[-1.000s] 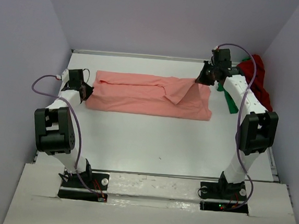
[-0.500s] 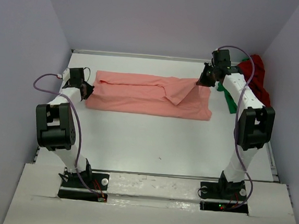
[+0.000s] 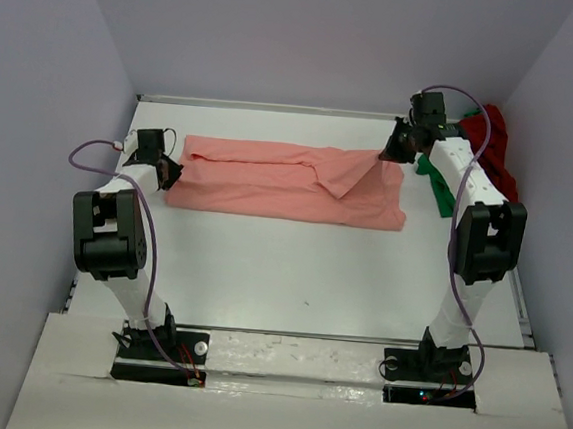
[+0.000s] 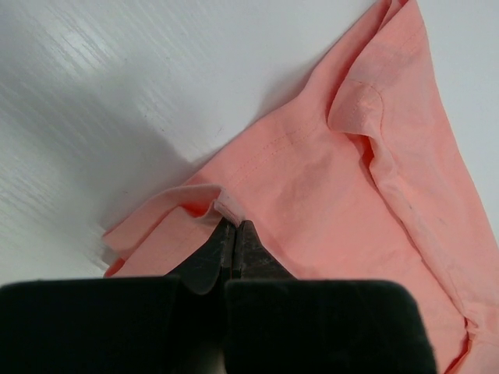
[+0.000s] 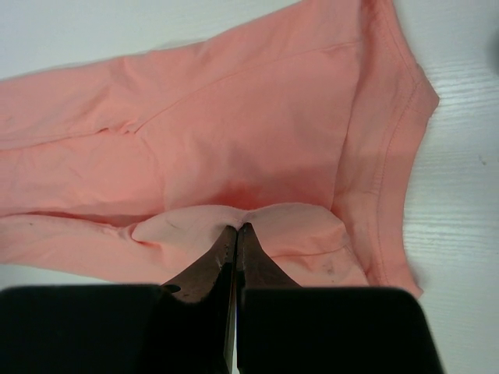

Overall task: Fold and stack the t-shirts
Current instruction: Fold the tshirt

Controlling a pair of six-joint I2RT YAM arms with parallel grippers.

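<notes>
left gripper (image 4: 235,227), right gripper (image 5: 236,229) are both pinching the salmon-pink t-shirt (image 3: 289,182); dark red shirt (image 3: 499,158), green shirt (image 3: 442,200) are lying far right on the white table (image 3: 292,265)

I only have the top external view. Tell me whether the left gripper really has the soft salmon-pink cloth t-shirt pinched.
Observer: Yes. The left wrist view shows the left gripper shut on a small raised fold at the corner of the salmon-pink t-shirt.
Operator: Now report the right gripper's hold.
Observer: The right wrist view shows the right gripper shut on a puckered fold of that shirt, with a stitched hem band running just right of its tips.
</notes>
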